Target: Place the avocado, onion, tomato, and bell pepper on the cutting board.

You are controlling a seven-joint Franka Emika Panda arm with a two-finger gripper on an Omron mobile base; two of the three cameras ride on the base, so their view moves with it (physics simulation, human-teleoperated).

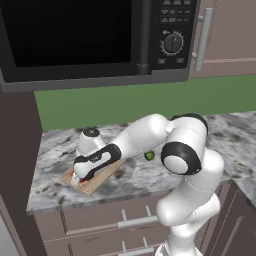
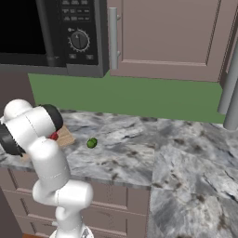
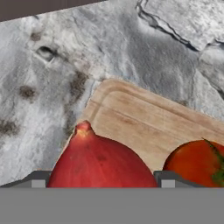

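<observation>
In the hand view, my gripper [image 3: 103,179] is shut on the red onion [image 3: 100,159], with one dark fingertip [image 3: 38,180] pressed against each side of it. The onion hangs low over a corner of the light wooden cutting board [image 3: 144,116]. A red tomato [image 3: 197,164] lies on the board beside it. From the left base camera, the gripper [image 1: 77,179] points down at the board [image 1: 100,177], near the counter's front edge. The small green avocado [image 1: 149,155] [image 2: 91,143] sits on the counter to the right of the board [image 2: 66,137]. The bell pepper is out of view.
A black microwave [image 1: 90,35] hangs above the counter, with cabinet doors [image 2: 162,32] to its right. The grey marble counter [image 2: 153,148] stretches away to the right of the avocado. Drawers [image 1: 100,220] run below the front edge.
</observation>
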